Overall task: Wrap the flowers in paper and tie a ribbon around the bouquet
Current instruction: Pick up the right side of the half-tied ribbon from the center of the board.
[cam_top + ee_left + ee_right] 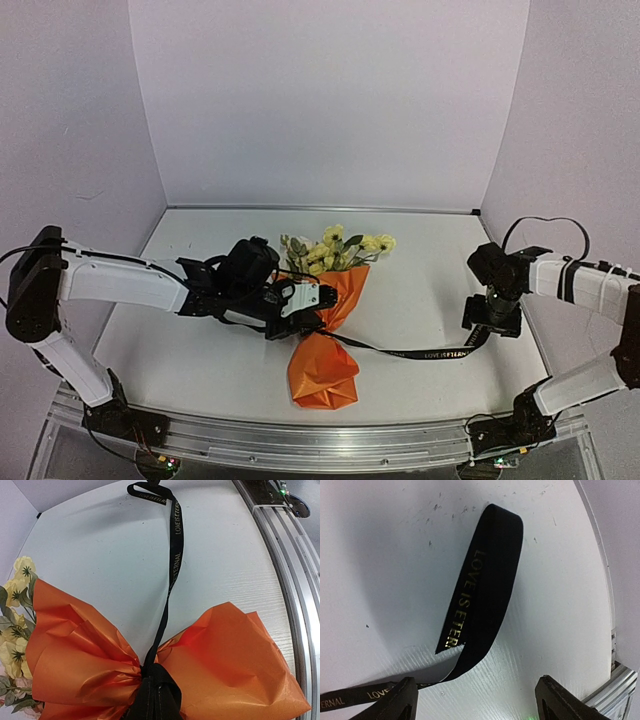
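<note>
Tabletop (430, 290) tying is progressing: left tool (322, 298) clenching at bouquet (325, 365) waist, released right tool (490, 322) hovering, likely grasping ribbon (430, 353) end next.

The black ribbon (485, 575) carries "LOVE IS ETERNAL" in small gold capitals, repeated along its length. On its looped end it reads "LOVE IS ETERN" before the edge cuts it. The left wrist view shows the whole phrase on the ribbon (176, 535).

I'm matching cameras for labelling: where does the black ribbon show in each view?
Top external: ribbon lower centre-right, trailing right from the bouquet.
Left wrist: it runs from bottom centre up to the top edge.
Right wrist: folded end, centre.
Shared landmark: its printed lettering.
</note>
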Controlling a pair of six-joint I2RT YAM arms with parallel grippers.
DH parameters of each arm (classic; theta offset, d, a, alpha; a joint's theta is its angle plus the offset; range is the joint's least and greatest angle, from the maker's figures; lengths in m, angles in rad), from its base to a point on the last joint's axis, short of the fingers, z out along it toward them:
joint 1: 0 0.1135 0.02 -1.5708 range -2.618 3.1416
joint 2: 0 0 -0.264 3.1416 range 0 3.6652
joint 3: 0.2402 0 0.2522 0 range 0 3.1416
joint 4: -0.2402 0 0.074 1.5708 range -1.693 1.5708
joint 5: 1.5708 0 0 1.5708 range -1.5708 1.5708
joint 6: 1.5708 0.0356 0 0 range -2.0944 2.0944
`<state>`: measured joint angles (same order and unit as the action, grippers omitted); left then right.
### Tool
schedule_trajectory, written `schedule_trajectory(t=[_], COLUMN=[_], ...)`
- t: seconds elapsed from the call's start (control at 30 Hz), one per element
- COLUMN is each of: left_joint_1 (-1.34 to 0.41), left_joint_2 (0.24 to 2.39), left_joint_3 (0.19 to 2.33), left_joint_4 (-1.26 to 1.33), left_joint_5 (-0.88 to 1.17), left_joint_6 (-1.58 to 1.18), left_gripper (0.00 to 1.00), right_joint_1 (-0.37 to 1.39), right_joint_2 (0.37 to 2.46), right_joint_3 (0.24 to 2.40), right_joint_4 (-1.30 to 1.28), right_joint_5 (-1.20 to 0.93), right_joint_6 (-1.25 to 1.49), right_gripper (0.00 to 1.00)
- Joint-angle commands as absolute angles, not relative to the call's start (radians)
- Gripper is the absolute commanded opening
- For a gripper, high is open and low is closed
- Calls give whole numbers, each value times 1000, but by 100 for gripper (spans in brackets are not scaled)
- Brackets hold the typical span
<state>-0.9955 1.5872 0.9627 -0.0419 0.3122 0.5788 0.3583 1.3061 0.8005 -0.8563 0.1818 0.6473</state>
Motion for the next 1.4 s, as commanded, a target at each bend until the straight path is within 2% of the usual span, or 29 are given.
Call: schedule_trajectory(t=[0.0, 0.23, 0.47, 0.93, 1.1, 1.17, 1.23, 1.3, 1.33, 1.37], left_joint_1=[-999, -999, -999, -1006, -1013, -1014, -1014, -1015, -1016, -1017], left_joint_2=[1609, 1641, 1686, 1739, 1755, 1755, 1755, 1757, 1758, 1760], left_joint_3=[1017, 1033, 1064, 1145, 1147, 1144, 1139, 1136, 1135, 1136], left_joint_4=[37, 85, 123, 65, 61, 61, 60, 57, 53, 50], left_joint_5=[353, 356, 365, 469, 489, 491, 495, 502, 506, 512], left_joint_6=[612, 637, 632, 621, 636, 637, 639, 647, 652, 658], left_gripper=[0, 0, 4, 5, 4, 4, 4, 4, 4, 4], right_joint_1=[298, 195, 173, 165, 148, 137, 135, 134, 136, 139], right_joint_2=[1360, 1420, 1461, 1508, 1555, 1569, 1585, 1597, 1602, 1607], right_joint_3=[841, 782, 774, 760, 762, 760, 777, 814, 837, 867], right_joint_4=[-872, -735, -716, -685, -647, -624, -614, -614, -614, -614], right_joint_5=[166, 16, 8, -1, -5, -15, -28, -59, -74, -88], right_joint_6=[733, 785, 796, 794, 790, 793, 789, 785, 788, 792], right_gripper=[82, 79, 77, 72, 59, 50, 35, 9, 2, 0])
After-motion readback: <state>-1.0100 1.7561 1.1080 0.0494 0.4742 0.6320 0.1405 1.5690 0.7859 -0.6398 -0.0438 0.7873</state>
